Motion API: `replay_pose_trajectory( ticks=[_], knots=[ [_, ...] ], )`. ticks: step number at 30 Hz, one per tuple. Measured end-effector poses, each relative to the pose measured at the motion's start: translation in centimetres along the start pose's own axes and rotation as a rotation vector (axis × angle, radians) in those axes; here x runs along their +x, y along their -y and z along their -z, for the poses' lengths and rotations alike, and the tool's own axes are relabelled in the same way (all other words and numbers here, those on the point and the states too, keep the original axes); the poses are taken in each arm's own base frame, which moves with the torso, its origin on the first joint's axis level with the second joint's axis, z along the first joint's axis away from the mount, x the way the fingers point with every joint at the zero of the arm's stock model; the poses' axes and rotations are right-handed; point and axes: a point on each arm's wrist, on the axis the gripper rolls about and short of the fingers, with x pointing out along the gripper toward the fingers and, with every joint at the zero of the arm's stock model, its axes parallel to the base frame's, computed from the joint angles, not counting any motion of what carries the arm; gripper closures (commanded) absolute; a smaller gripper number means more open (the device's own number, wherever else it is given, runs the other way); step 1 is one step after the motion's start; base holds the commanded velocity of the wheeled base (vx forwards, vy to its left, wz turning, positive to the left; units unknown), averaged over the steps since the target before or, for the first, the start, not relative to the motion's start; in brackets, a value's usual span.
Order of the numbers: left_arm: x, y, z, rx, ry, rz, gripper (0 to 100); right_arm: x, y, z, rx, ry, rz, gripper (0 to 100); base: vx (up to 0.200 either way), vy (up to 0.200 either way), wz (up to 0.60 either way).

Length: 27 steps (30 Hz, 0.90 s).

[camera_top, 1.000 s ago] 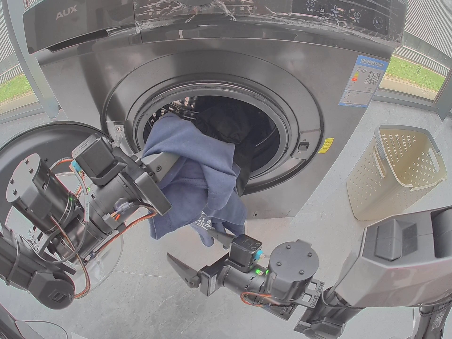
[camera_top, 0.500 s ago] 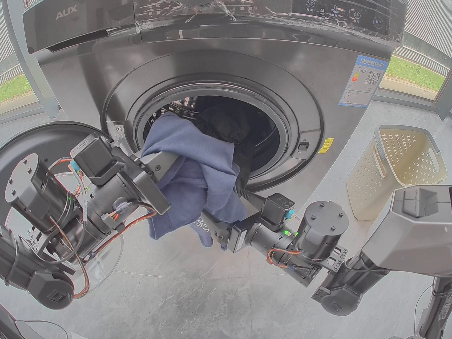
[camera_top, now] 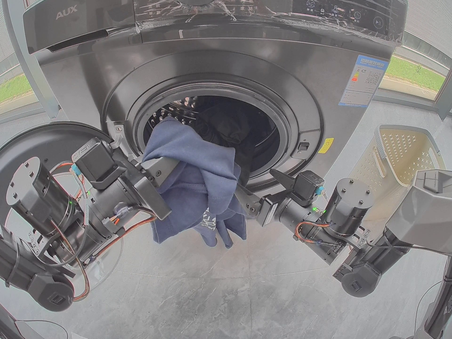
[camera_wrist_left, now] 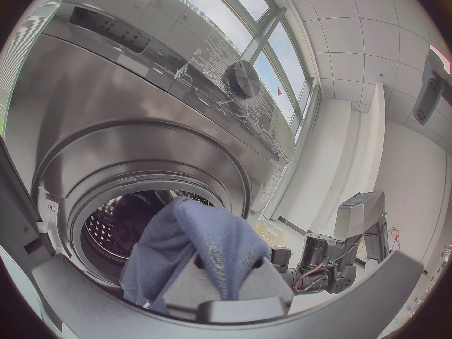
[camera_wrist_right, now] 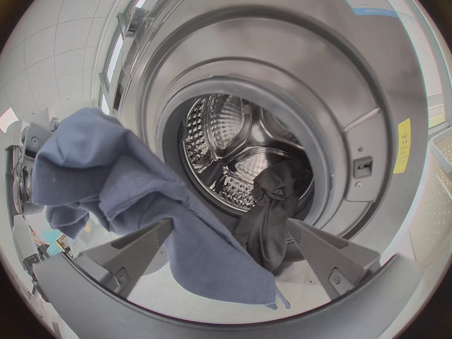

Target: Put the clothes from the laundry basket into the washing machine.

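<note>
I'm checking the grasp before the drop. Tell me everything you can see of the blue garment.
The blue garment is soft, matte cloth, crumpled and draped over the left claw, which is shut on it. It hangs before the open mouth of the washing machine, not yet inside, lower folds dangling free above the floor, with a small white print near the bottom. One edge crosses between the open fingers of the right claw; whether they touch it is unclear.

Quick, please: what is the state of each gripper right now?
Left gripper: closed, holding the blue garment.
Right gripper: open, jaws wide apart, gripping nothing.
</note>
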Motion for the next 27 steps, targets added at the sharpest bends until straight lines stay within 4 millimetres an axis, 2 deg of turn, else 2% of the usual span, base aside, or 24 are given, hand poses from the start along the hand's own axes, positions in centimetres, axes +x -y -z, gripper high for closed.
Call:
replay_pose_trajectory(
  ticks=[7, 17, 22, 27],
  knots=[
    [-0.3, 0.1, 0.2, -0.002, -0.011, 0.004, 100, -0.2, 0.3, -0.1, -0.001, -0.002, 0.009, 0, 0.000, 0.000, 0.00],
    [-0.1, 0.0, 0.0, 0.000, -0.001, 0.000, 100, -2.3, 1.1, 0.4, -0.006, -0.069, 0.037, 0, 0.000, 0.000, 0.00],
    [-0.2, 0.2, 0.0, -0.001, -0.006, 0.009, 100, -1.2, 1.4, -0.4, -0.006, -0.017, 0.046, 0, 0.000, 0.000, 0.00],
    [-0.4, 0.4, 0.1, -0.004, -0.011, 0.020, 100, 0.4, 1.4, 0.2, -0.007, -0.001, 0.046, 0, 0.000, 0.000, 0.00]
  ],
)
